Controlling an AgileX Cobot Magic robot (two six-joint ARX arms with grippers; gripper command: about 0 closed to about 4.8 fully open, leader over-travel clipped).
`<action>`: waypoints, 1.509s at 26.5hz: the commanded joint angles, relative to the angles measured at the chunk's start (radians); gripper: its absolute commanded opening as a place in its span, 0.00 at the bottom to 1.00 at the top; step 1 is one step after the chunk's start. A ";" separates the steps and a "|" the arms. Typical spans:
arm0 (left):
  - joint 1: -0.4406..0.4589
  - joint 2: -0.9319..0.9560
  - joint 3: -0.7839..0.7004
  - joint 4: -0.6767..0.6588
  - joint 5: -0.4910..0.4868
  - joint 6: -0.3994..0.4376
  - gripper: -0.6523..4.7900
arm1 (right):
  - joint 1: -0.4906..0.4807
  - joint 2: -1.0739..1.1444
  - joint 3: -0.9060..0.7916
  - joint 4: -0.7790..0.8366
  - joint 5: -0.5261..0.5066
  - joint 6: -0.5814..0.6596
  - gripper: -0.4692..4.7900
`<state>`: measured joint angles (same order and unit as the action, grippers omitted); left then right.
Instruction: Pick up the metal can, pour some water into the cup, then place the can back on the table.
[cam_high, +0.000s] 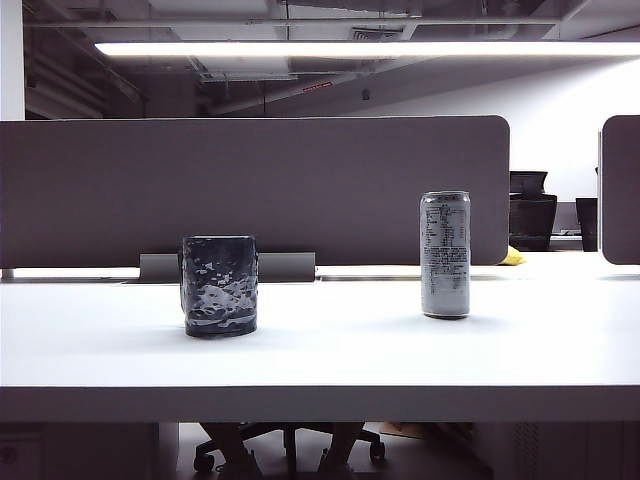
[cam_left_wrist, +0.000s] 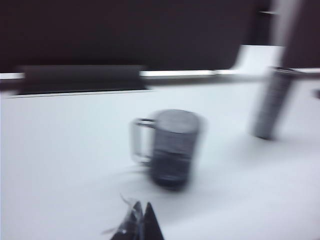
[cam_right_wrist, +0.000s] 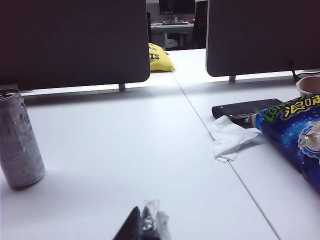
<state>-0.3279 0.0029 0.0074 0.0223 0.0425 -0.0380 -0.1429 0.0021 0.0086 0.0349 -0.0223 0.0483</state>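
The metal can (cam_high: 445, 255), tall and silver-grey with dark print, stands upright on the white table (cam_high: 330, 350) to the right. The dark dimpled cup (cam_high: 218, 285) stands to its left, about a forearm's length away. No arm shows in the exterior view. The left wrist view is blurred: the cup (cam_left_wrist: 172, 147) shows a pale handle on one side, and the can (cam_left_wrist: 270, 102) is further off. My left gripper (cam_left_wrist: 141, 216) is shut and empty, short of the cup. My right gripper (cam_right_wrist: 148, 216) is shut with nothing in it, and the can (cam_right_wrist: 17, 140) stands well off to its side. No water shows.
A grey partition (cam_high: 250, 190) backs the table. Beyond a seam in the right wrist view lie a white tissue (cam_right_wrist: 227, 139), a black flat case (cam_right_wrist: 247, 107) and a blue snack bag (cam_right_wrist: 295, 135). A yellow bag (cam_right_wrist: 159, 58) lies at the gap between the partitions.
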 joint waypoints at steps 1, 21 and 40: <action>-0.084 0.001 0.001 0.012 0.063 0.001 0.11 | 0.001 0.000 -0.001 0.014 0.001 0.004 0.08; -0.088 0.001 0.001 0.012 0.104 0.001 0.11 | 0.008 0.164 0.196 0.461 -0.434 0.474 0.11; -0.089 0.001 0.001 0.009 0.093 0.001 0.11 | 0.376 1.790 0.671 1.123 -0.156 0.020 1.00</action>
<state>-0.4187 0.0029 0.0074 0.0212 0.1368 -0.0380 0.2317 1.7714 0.6590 1.1221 -0.1986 0.0486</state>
